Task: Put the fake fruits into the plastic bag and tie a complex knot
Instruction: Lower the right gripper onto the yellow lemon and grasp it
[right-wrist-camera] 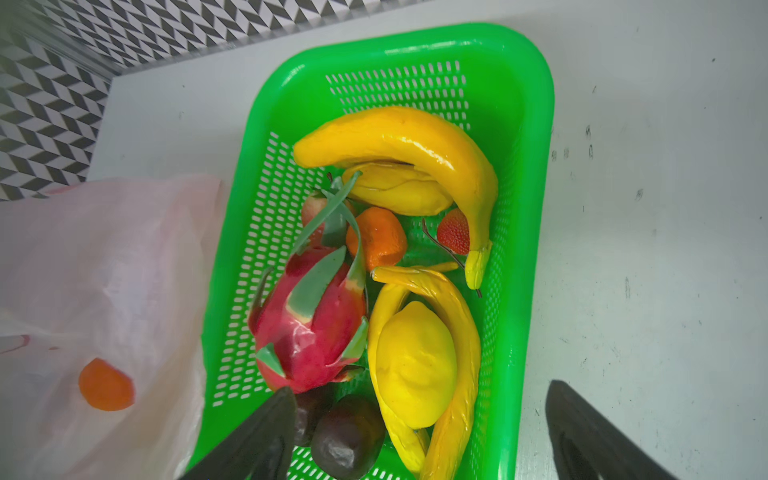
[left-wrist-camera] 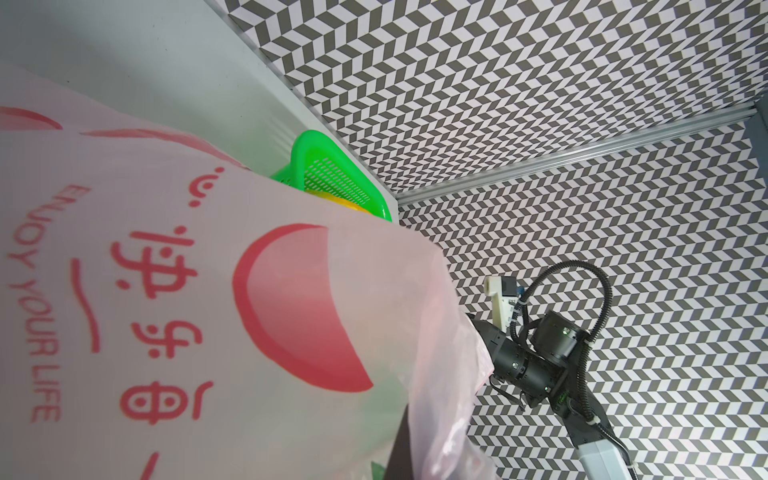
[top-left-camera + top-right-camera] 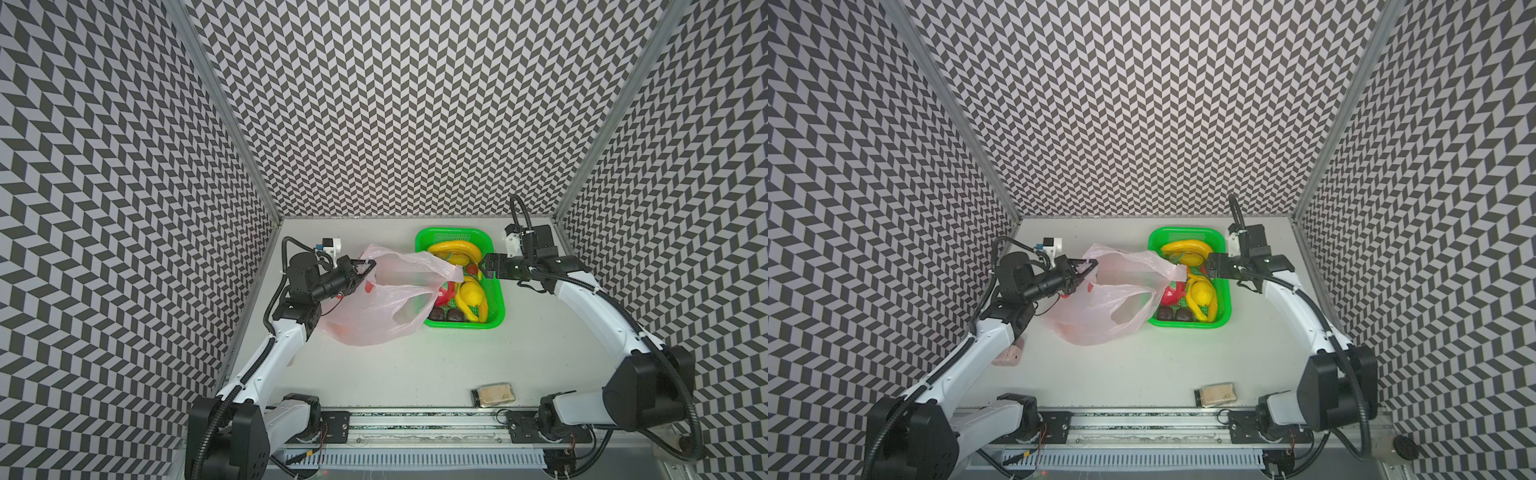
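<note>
Desk: you are working on a pale grey desk (image 3: 395,374). The right wrist view shows it scuffed with small dark marks, and a metal rail (image 3: 415,419) runs along its near edge.
Room: black-and-white chevron walls (image 3: 415,104) close the desk in on three sides.
Loose item: a small tan packet (image 3: 493,395) lies near the rail, well apart from everything else.
Only in a top view: a pink block (image 3: 1009,355) shows on the desk under your left arm. In the matching top view the arm covers nearly all of it.
Only at the left wrist: the bag's print is seen close up, with a red smile (image 2: 299,307) and the words "ENJOY YOUR LIFE" (image 2: 37,299).
Only at the right wrist: you can tell each fruit in the basket apart.
Left tool: your left tool (image 3: 368,266) is pressed together on the rim of the plastic bag (image 3: 374,324) and holds that side up.
Plastic bag: it is thin, translucent pink and sits left of centre with its body on the desk. Its mouth gapes and one corner reaches over the basket's left rim. An orange fruit (image 1: 106,384) shows through the film.
Basket: a green mesh basket (image 3: 461,326) sits just right of the bag, against it.
Fake fruits: the glossy fruits in the basket are yellow bananas (image 1: 415,133), an orange (image 1: 376,237), a pink green-tipped dragon fruit (image 1: 311,324), a lemon (image 1: 415,345), a strawberry (image 1: 454,232) and dark brown ones (image 1: 347,436).
Right tool: your right tool (image 1: 419,386) is spread wide and grips nothing. It hovers above the basket, apart from the bag's corner.
</note>
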